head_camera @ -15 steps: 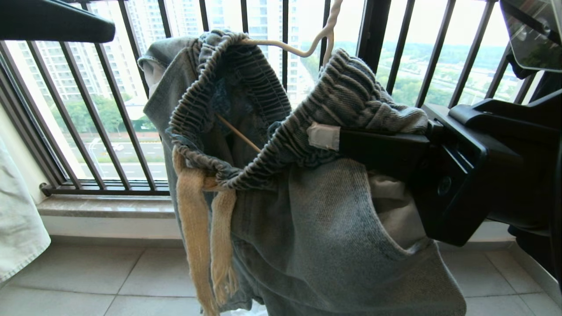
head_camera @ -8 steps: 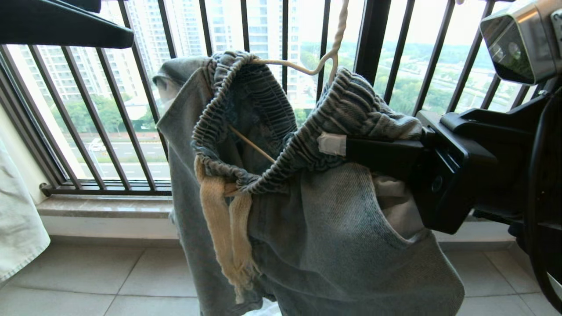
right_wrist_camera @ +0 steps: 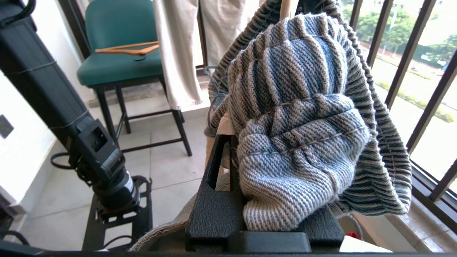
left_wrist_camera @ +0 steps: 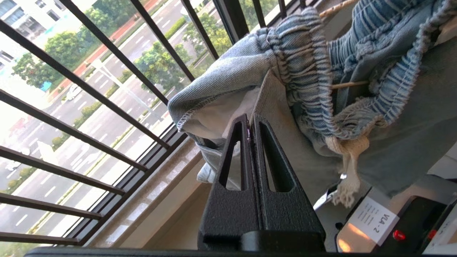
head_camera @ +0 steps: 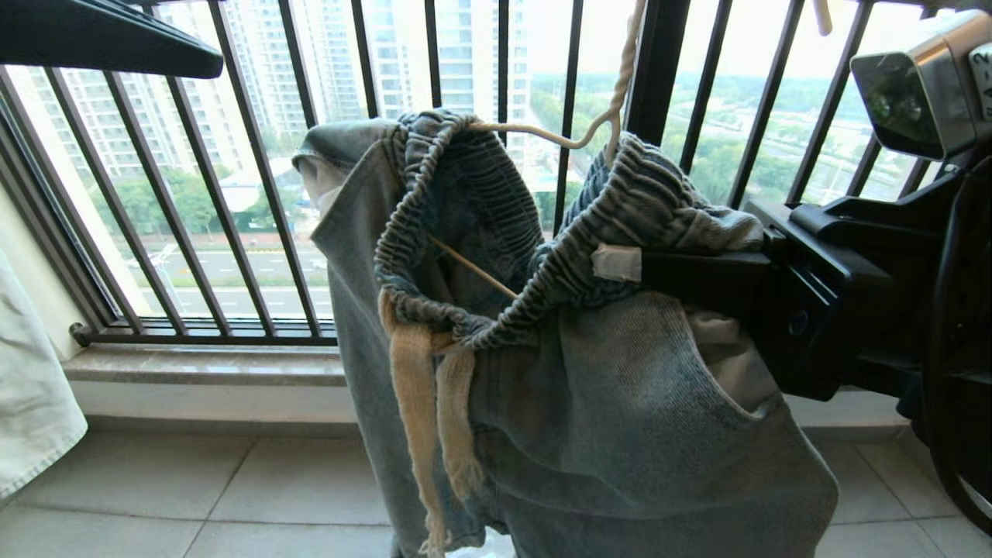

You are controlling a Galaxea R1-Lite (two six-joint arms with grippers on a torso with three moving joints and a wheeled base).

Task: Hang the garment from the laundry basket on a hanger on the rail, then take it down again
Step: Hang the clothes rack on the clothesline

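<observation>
Two grippers | right gripper [head_camera: 620, 263] clamped on denim shorts [head_camera: 620, 403] waistband at 3 o'clock | left gripper [left_wrist_camera: 249, 123] closed and empty, clear of the shorts | wire hanger [head_camera: 604, 116] inside waistband

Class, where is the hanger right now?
In the head view, the hanger is top centre, before the window bars, threaded through the shorts' waistband, its neck rising out of frame.

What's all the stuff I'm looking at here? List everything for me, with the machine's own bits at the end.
Blue-grey denim shorts: one, cream drawstring, hanging centre.
Thin cream wire hanger: one, threaded into the ribbed waistband.
Black barred window railing: one, behind the shorts.
Pale cloth: one, hanging at left edge.
Teal chair: one, wooden hanger lying on its seat.
Right pincer: black, shut on the waistband.
Left pincer: black, shut, clear of the shorts.
</observation>
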